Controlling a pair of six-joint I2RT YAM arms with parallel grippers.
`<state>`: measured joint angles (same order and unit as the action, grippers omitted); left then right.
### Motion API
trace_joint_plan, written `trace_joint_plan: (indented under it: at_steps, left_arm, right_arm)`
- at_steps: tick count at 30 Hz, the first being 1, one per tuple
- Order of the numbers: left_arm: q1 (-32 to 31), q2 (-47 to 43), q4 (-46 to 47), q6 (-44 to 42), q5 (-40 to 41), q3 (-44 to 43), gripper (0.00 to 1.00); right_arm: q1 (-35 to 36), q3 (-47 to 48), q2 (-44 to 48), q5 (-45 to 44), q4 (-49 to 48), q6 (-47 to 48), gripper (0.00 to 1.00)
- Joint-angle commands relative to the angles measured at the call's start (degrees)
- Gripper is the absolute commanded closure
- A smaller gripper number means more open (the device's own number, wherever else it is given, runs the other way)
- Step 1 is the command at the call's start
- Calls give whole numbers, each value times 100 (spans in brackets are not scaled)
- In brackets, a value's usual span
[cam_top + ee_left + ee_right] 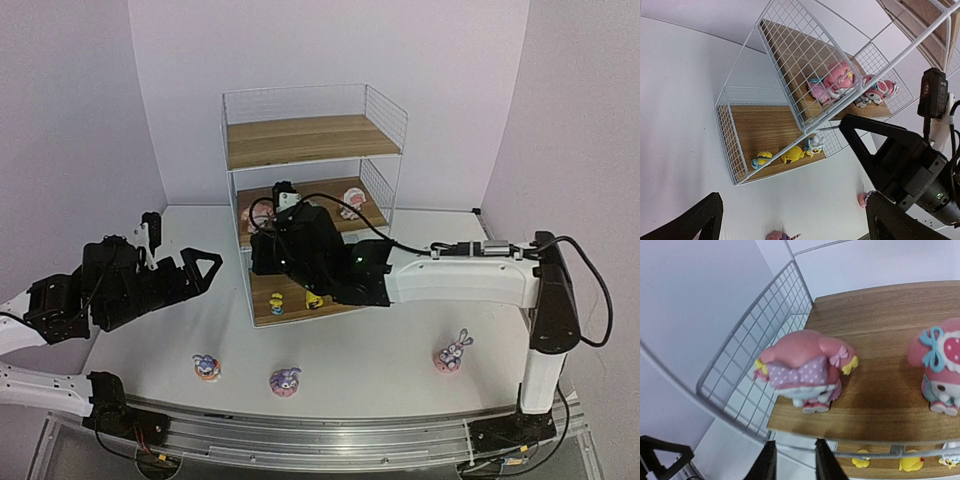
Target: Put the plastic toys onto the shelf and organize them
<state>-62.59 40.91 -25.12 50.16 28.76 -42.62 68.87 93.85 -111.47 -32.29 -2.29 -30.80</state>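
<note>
Seeing three purple bunnies [285, 381], three small yellowish figurines [792, 155], and two pink-and-white figurines [807, 367] showing clearly; a third may be hiding, can't tell. Totalling eight for sure. One shelf [386, 112] is carrying three wood-grain boards [300, 140].

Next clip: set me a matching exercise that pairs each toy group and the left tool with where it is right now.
Things:
1. purple bunnies
2. yellow toys
3. pink toys
4. left tool

Places:
A. middle board of the shelf
B. table, in front of the shelf
C. open, hovering left of the shelf
D. bottom board

Pairs: 1-B, 2-D, 3-A, 4-C
</note>
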Motion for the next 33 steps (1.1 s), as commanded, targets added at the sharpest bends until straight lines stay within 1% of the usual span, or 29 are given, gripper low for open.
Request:
trace_joint_plan:
  at_steps: [1,3,4,5,6,7,8,9,10,11,13,17,20,21,25,29,33]
  left_arm:
    - [-17,-251,-411,143,-199,86,0]
    - [-17,-314,-628,251,-264,102,0]
    - [-17,-337,-719,305,-307,120,0]
    - [-18,-362,-812,339,-362,146,0]
    - [-19,-386,-872,364,-412,173,0]
    - [-19,-402,-918,409,-467,209,0]
    - [-21,-413,-959,437,-494,236,0]
    - [-19,-420,-966,469,-533,280,0]
    - [-17,-425,-945,488,-553,321,0]
    - [-17,-423,-905,492,-586,362,0]
    - [-19,-400,-825,520,-634,433,0]
    - [-22,-284,-722,556,-707,494,0]
    - [-17,-163,-659,578,-724,520,0]
    - [-17,-114,-626,563,-735,526,0]
    - [-17,56,-581,565,-725,505,0]
    - [-17,151,-466,530,-740,535,0]
    - [-16,186,-335,536,-783,584,0]
  right_arm:
    - [65,-875,1269,1529,-3,88,57]
    - [65,-1521,1685,2593,27,157,34]
    - [64,-1792,1846,2959,65,189,22]
    - [61,-2043,1996,3255,130,207,13]
    - [56,-2334,2199,3361,374,243,10]
    - [53,-2560,2393,3129,695,208,9]
    - [50,-2694,2537,2718,1201,-28,8]
    - [17,-2859,2720,2158,1669,-286,7]
    - [-71,-2983,2854,1877,2336,-624,7]
    - [-176,-3126,2990,1683,2790,-978,7]
    - [-392,-3514,3346,1572,3407,-1664,7]
    - [-497,-4480,4465,1472,3851,-2850,7]
    - [-639,-4951,5098,1167,4642,-4032,7]
    - [-723,-5079,5243,1038,4919,-4264,7]
    - [-1237,-5290,5343,682,5439,-4760,6]
    - [-1825,-5267,5054,514,5450,-4718,6]
    - [-2039,-5204,4608,233,5441,-4987,6]
